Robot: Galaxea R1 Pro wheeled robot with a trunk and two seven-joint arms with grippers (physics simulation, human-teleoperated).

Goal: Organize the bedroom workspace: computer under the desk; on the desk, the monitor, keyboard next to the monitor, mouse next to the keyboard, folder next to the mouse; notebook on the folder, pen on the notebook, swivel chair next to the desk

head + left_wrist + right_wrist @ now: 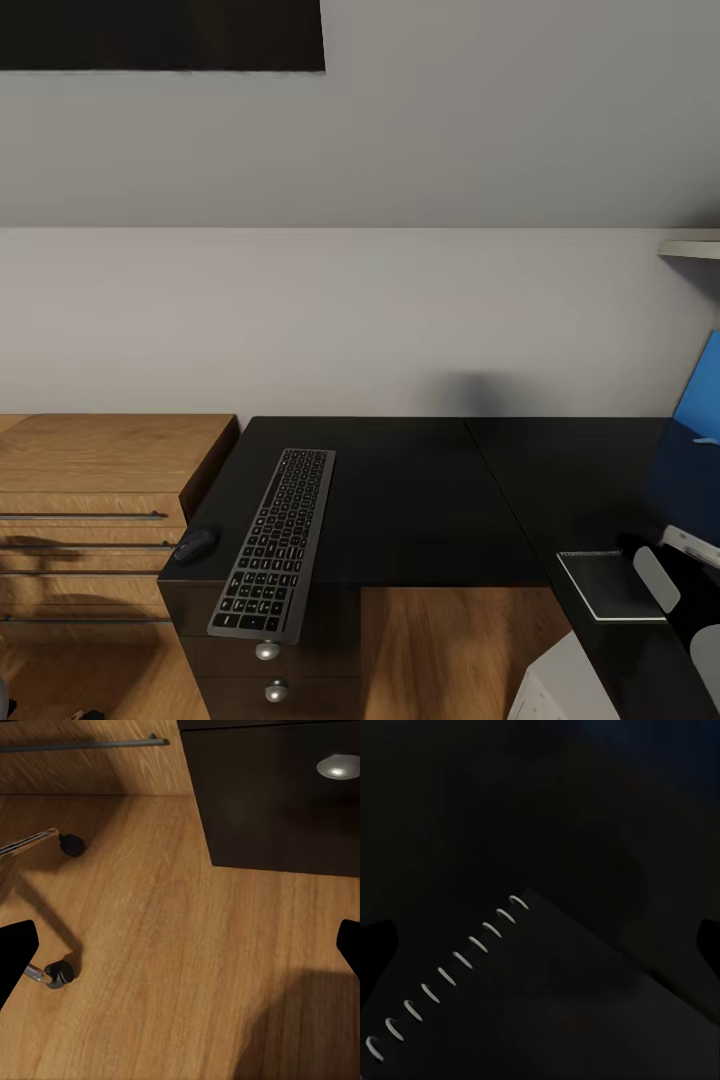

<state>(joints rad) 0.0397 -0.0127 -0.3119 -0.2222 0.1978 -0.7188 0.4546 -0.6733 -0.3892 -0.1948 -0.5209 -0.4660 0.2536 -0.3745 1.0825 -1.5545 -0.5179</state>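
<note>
On the glossy black desk [430, 500] the keyboard [272, 545] lies lengthwise near the left end, its near end over the front edge. The mouse [195, 545] rests just left of it at the desk's corner. The black spiral notebook [608, 585] lies on the desk's right wing, and my right gripper [540, 945] hovers open above the notebook [555, 1005]. My left gripper [180, 952] hangs open over the wooden floor, near the swivel chair's casters [58, 973]. A light grey computer [562, 688] stands under the desk. The folder and pen are out of view.
A wooden dresser [95, 500] adjoins the desk's left end. Black drawers with silver knobs [267, 651] sit below the keyboard. The monitor's blue screen [702, 390] and a shelf [690, 248] are at the right edge. Grey parts of my right arm [657, 578] hang beside the notebook.
</note>
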